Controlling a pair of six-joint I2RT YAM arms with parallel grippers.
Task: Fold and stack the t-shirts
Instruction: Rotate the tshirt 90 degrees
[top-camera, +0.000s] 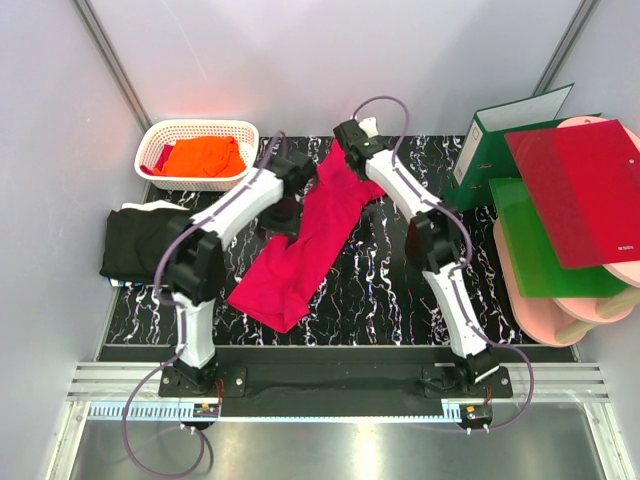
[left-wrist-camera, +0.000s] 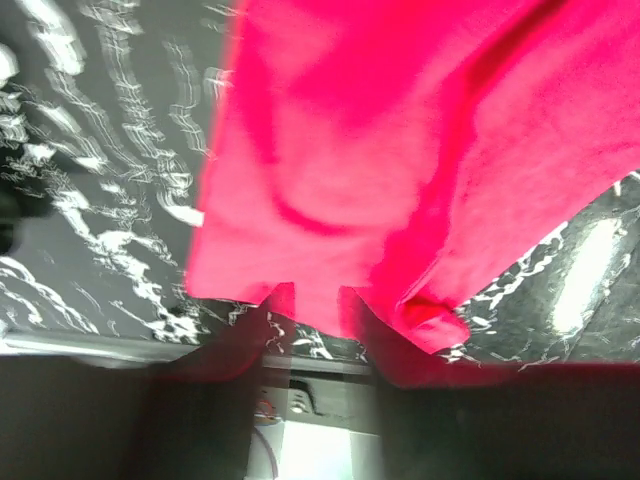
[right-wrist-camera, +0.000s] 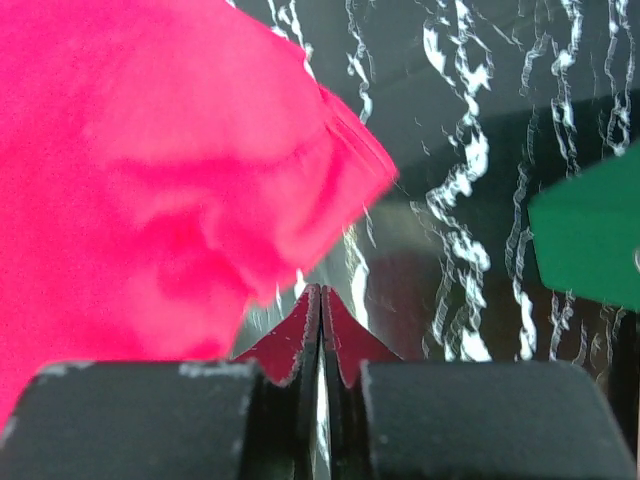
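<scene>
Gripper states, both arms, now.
Left gripper: fingers apart, open at the edge of the crimson-pink t-shirt.
Right gripper: fingers closed together; no cloth between them.

The pink t-shirt (top-camera: 300, 240) is seen to be soft, matt cloth, loosely creased, with a fine nap in the wrist views. The orange t-shirt (top-camera: 205, 155) and the black t-shirt (top-camera: 135, 240) are likewise of matt cloth. The basket (top-camera: 200, 125) is formed of white plastic lattice. The table top (top-camera: 390, 290) is finished smooth and glossy, black with white marble veining. The red folder (top-camera: 585, 190) is made of stiff, glossy plastic. The rail (top-camera: 330, 378) is of pale, dull metal.
</scene>
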